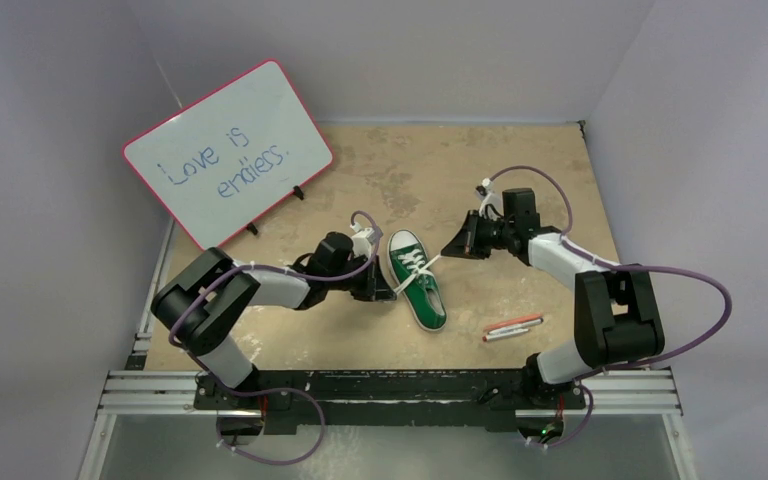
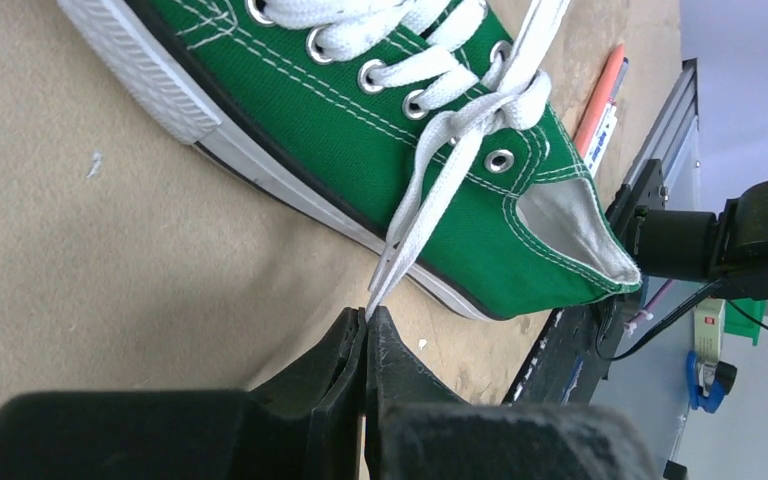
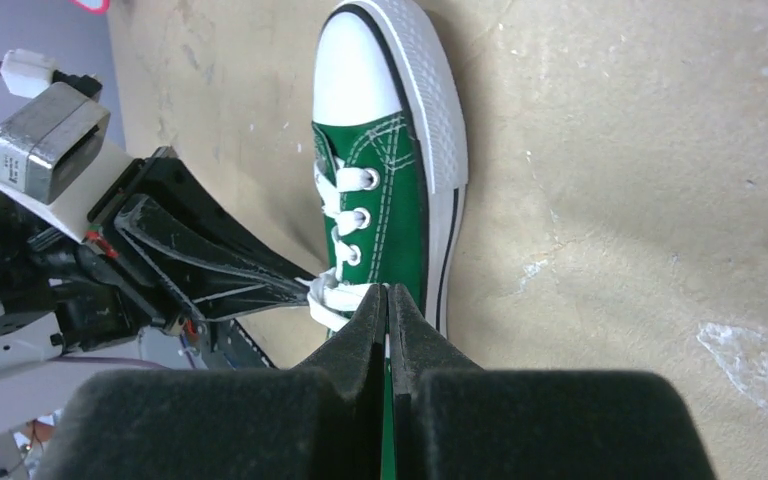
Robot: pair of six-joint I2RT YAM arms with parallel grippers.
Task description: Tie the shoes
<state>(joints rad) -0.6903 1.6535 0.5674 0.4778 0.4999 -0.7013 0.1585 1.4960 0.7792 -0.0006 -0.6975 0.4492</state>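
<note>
The tan, scuffed worktop carries a propped, red-rimmed whiteboard with "Love is endless." handwritten in blue. Near its middle lies the green canvas shoe, its white rubber toe pointing away from the arm bases, with both arms reaching in low. The left hand is pinched tight on one flat white lace. The right hand is closed on the other lace.

The top camera looks down from high up behind the table's near edge and sees all of it. Each wrist camera sits low and very close, peeking past its own left gripper or right gripper. All three see the green shoe.
</note>
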